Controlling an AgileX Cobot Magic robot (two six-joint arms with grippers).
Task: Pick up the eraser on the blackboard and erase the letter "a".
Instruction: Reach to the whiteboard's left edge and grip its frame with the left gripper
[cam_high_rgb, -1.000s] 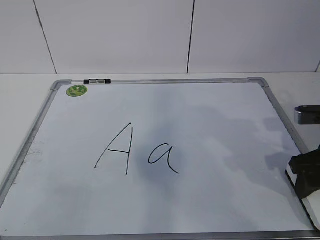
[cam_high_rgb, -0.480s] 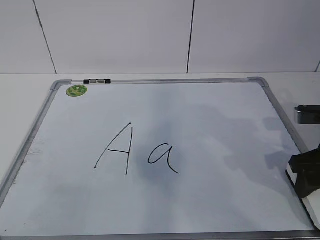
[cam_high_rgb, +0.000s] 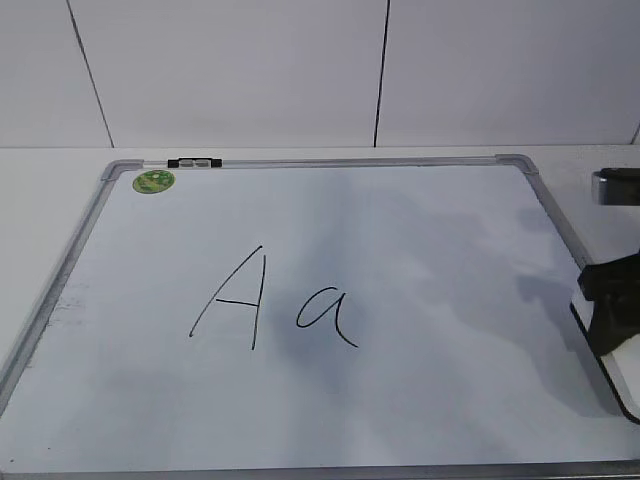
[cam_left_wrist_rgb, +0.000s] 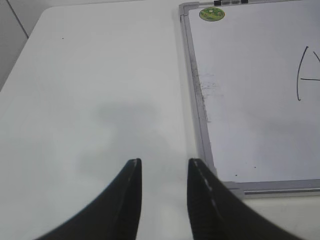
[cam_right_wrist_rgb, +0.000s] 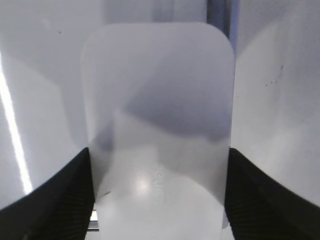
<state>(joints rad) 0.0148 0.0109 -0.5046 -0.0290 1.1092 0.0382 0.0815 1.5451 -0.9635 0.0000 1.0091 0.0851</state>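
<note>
The blackboard (cam_high_rgb: 430, 250) is a white board with a grey frame, lying flat on the table. The lowercase letter "a" (cam_high_rgb: 325, 316) is written near its middle, right of a capital "A" (cam_high_rgb: 235, 298). My right gripper (cam_high_rgb: 608, 312) is at the board's right edge, shut on the white eraser (cam_high_rgb: 618, 375), which fills the space between the jaws in the right wrist view (cam_right_wrist_rgb: 160, 115). My left gripper (cam_left_wrist_rgb: 164, 162) is open and empty above the bare table, just left of the board's frame (cam_left_wrist_rgb: 197, 100).
A green round sticker (cam_high_rgb: 153, 181) and a black clip (cam_high_rgb: 195, 162) sit at the board's top left corner. The white table (cam_left_wrist_rgb: 100, 75) extends left of the board. A white panelled wall (cam_high_rgb: 250, 70) stands behind.
My right gripper, with the eraser in it, has moved a little upward in the exterior view at the board's right edge. The letters are unchanged.
</note>
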